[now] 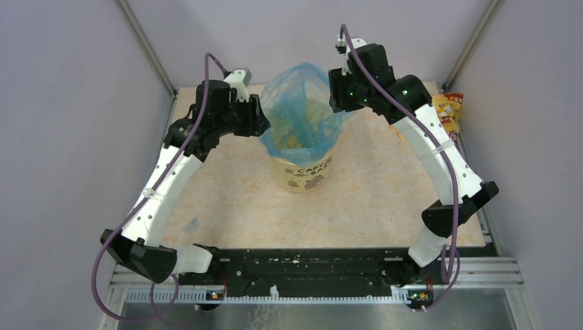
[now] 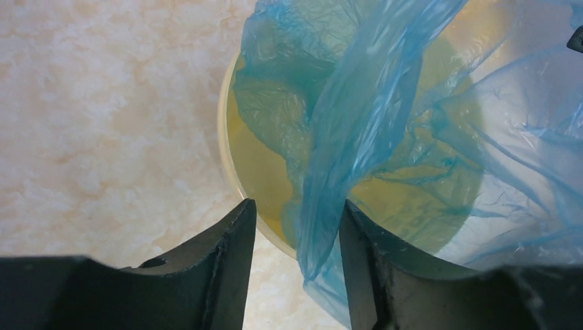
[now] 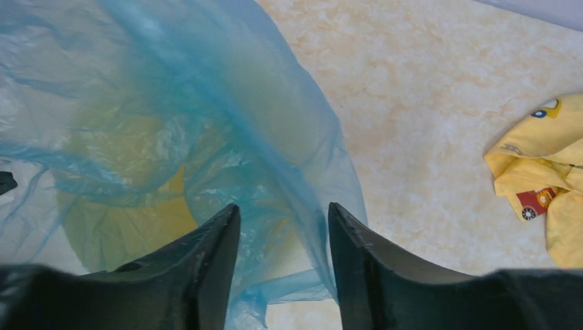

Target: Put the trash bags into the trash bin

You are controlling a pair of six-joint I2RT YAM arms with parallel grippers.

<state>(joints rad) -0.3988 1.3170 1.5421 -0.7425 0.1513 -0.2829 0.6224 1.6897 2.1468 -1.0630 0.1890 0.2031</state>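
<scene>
The pale yellow trash bin (image 1: 306, 175) with "CAPYBARA" lettering stands upright mid-table. The translucent blue trash bag (image 1: 302, 89) sits in its mouth, spread open, with film rising above the rim at the back. My left gripper (image 1: 263, 127) is at the bin's left rim. In the left wrist view it (image 2: 295, 203) is open, and a fold of the bag (image 2: 364, 124) hangs between the jaws over the bin's rim (image 2: 230, 165). My right gripper (image 1: 342, 103) is at the bin's right rim. It (image 3: 282, 206) is also open, with bag film (image 3: 206, 103) between the jaws.
A crumpled yellow-and-red cloth (image 1: 448, 110) lies at the table's far right edge, also in the right wrist view (image 3: 543, 172). Grey walls and metal posts close in the back and sides. A small bluish mark (image 1: 192, 223) is on the tabletop front left.
</scene>
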